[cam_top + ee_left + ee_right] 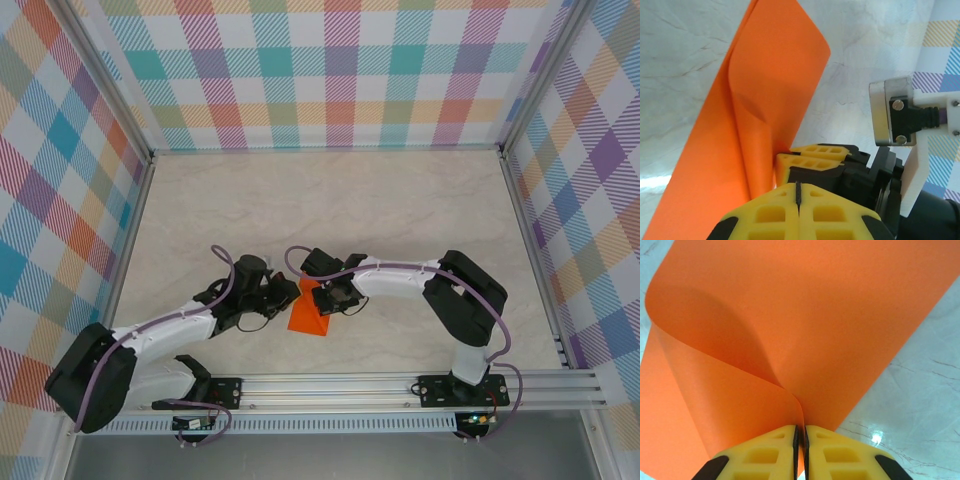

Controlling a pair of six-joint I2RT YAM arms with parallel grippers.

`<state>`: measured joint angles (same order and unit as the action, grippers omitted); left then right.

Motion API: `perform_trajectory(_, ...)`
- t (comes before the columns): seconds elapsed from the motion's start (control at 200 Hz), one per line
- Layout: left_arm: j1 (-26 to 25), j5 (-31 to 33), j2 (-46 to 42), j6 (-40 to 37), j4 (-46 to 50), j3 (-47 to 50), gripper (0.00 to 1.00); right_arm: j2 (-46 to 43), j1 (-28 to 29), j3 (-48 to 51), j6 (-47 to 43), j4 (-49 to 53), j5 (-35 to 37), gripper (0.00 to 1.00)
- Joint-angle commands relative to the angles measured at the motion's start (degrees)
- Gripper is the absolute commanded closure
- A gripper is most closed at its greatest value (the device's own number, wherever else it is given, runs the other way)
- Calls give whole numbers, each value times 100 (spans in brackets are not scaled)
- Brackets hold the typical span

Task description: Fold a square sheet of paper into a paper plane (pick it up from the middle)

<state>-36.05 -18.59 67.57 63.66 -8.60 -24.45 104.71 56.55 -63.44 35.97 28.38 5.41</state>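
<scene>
Pale marbled tabletop (400, 200). Thin bright orange square sheet of paper (310, 318) sits by the middle of the near edge, curled over loosely and uncreased. Right gripper (800, 436) pinches its edge, probably steadying the fold. Left gripper (798, 192) is closed alongside; can't tell whether it holds paper.
</scene>
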Motion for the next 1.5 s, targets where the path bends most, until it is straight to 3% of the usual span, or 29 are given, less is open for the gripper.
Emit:
perform_trajectory(0.0, 55, -209, 250, 93, -672, 117, 100, 150, -31, 121, 57, -20, -12, 86)
perform_trajectory(0.8, 48, -493, 1350, -46, -1214, -43, 100, 153, -30, 139, 83, -3, 14, 86)
perform_trajectory(1.495, 49, -495, 1675, -185, -1156, -201, 100, 186, -28, 113, 95, 16, 13, 86)
